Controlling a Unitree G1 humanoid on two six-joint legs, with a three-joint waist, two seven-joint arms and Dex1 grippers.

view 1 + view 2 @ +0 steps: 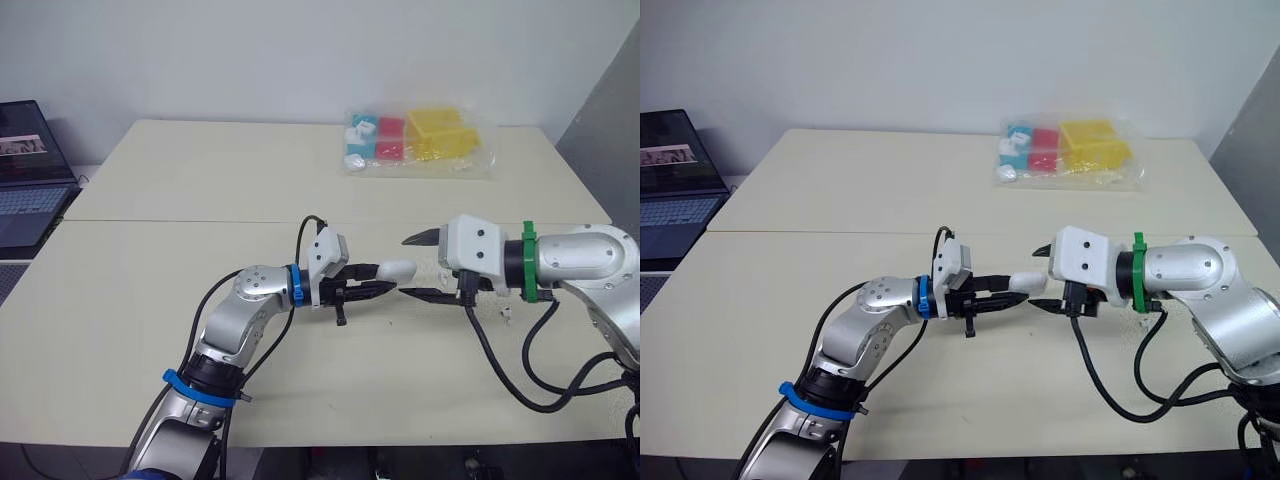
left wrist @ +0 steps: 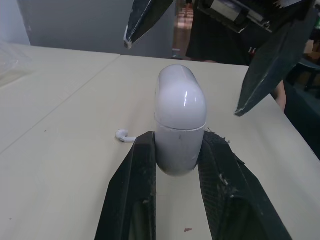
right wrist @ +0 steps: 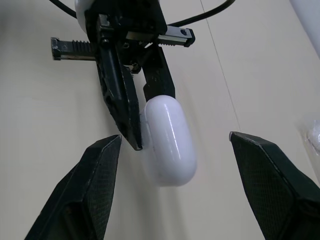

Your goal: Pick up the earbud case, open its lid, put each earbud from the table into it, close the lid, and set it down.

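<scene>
My left gripper [image 1: 378,279] is shut on the white earbud case [image 1: 397,269], holding it by its lower half just above the table with the lid end pointing right. The lid is closed, as the left wrist view of the case [image 2: 179,120] makes plain. My right gripper [image 1: 404,267] is open, one finger on each side of the lid end and neither touching it. From its own wrist view the right gripper [image 3: 175,136] brackets the case [image 3: 169,140]. One white earbud [image 2: 122,135] lies on the table just beyond the case. A small white piece [image 1: 505,316] lies under my right wrist.
A clear plastic bag [image 1: 415,140] with coloured blocks lies at the back of the cream table [image 1: 200,170]. A laptop [image 1: 25,170] stands off the table's left side. A seam crosses the table just behind the grippers.
</scene>
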